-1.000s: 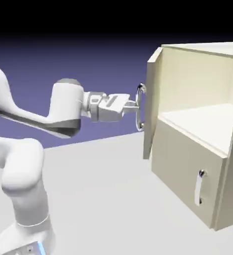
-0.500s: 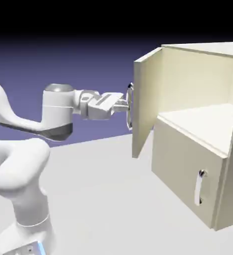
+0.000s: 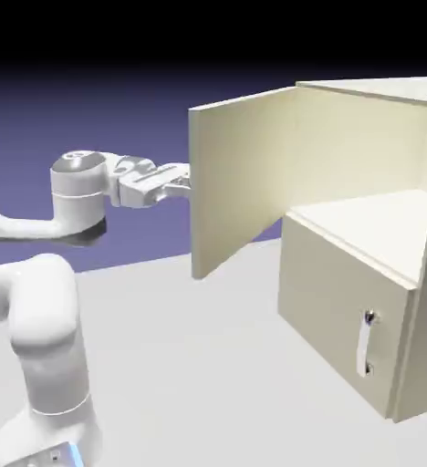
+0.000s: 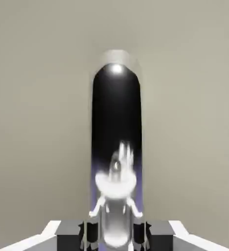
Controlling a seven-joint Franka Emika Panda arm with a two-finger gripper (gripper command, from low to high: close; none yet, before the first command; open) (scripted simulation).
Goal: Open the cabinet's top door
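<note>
The beige cabinet (image 3: 409, 301) stands at the exterior view's right. Its top door (image 3: 240, 173) is swung wide, inner face toward the exterior view, showing the upper compartment. My gripper (image 3: 182, 182) reaches the door's outer face at its free edge; the door hides the handle there. In the hand view the long curved silver handle (image 4: 116, 147) runs up the middle against the beige panel (image 4: 38, 122). My gripper (image 4: 115, 235) is shut on that handle, which sits between the two grey fingertips (image 4: 89, 234).
Below the open compartment is the shorter beige panel (image 3: 331, 310) with a small straight handle (image 3: 366, 345), closed. A pale shelf (image 3: 381, 223) forms the compartment's floor. The white arm (image 3: 44, 310) rises at the lower left over the grey table (image 3: 199, 365).
The top door has swung much wider toward the exterior view's left. My gripper moved left with the handle, which the door now hides in the exterior view.
</note>
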